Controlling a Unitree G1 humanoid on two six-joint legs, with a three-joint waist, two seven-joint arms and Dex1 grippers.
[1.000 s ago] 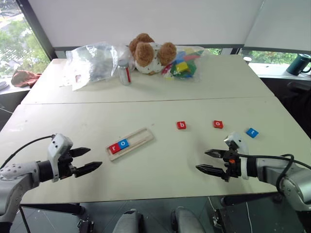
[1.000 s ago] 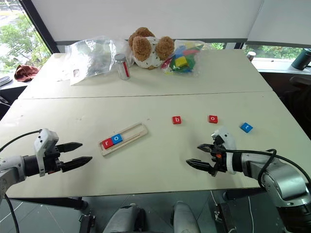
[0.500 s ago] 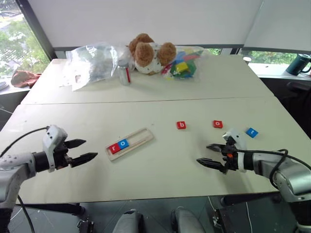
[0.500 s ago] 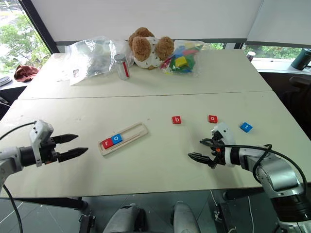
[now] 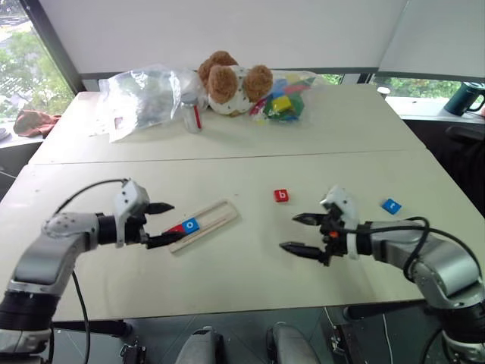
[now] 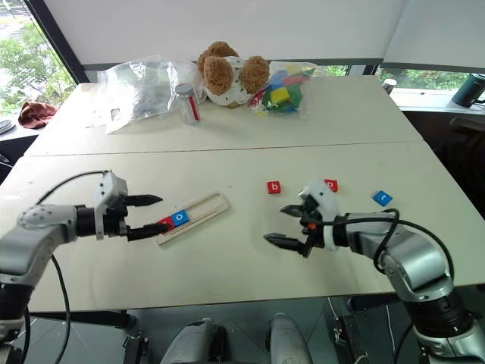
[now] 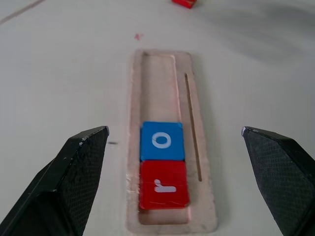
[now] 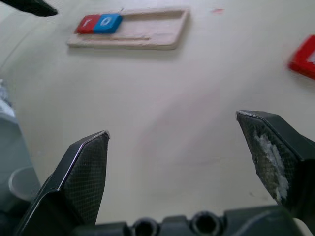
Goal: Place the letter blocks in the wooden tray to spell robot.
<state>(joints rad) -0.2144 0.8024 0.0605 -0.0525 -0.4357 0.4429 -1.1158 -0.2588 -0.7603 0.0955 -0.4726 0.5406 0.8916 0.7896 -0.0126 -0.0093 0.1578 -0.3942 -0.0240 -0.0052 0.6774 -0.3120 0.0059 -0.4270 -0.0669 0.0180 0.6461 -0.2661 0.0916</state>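
Pale wooden tray (image 5: 202, 224) sits left of centre, long axis slanting up-right, red r tile (image 7: 163, 190) and blue o tile (image 7: 162, 140) filling its lower-left end. Next needed — red b tile (image 5: 281, 196), just up-left of the right gripper (image 5: 298, 233), the nearer arm. Right gripper wide, empty; left gripper (image 5: 162, 224) wide, empty, at the tray's filled end.

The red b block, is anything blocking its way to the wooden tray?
Nothing visible does. Bare table lies between the red b block and the wooden tray, whose slots past the r and o blocks are empty.
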